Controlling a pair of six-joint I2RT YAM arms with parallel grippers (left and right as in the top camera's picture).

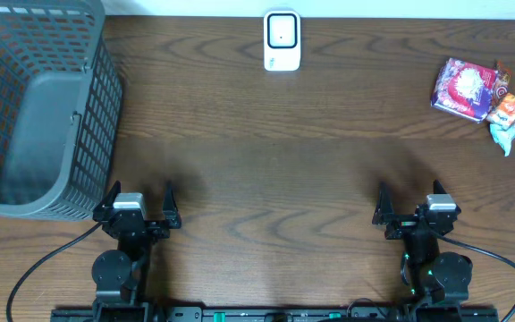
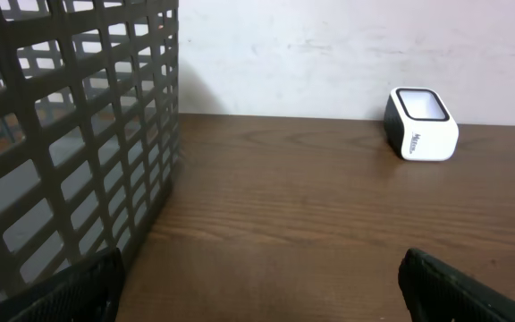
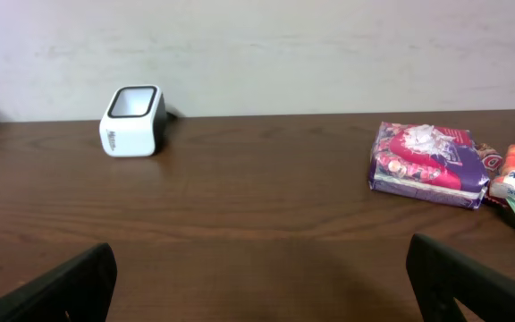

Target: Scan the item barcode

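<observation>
Spanning the whole view, the dark wooden counter carries everything. At its far left stands a grey mesh basket, empty as far as can be seen and probably meant to receive goods once scanned. Both arms sit at the near edge. The left tool has its jaws wide apart and holds nothing, just beside the basket's near corner. The right tool is equally spread and empty, facing the open middle. The likely item, a purple packet, lies flat at the far right, well apart from either tool and on the right arm's side, so that arm seems best placed to fetch it. The white scanner stands at the far centre edge, its window tilted toward the arms. Touching the purple packet are an orange packet and a pale green packet.
</observation>
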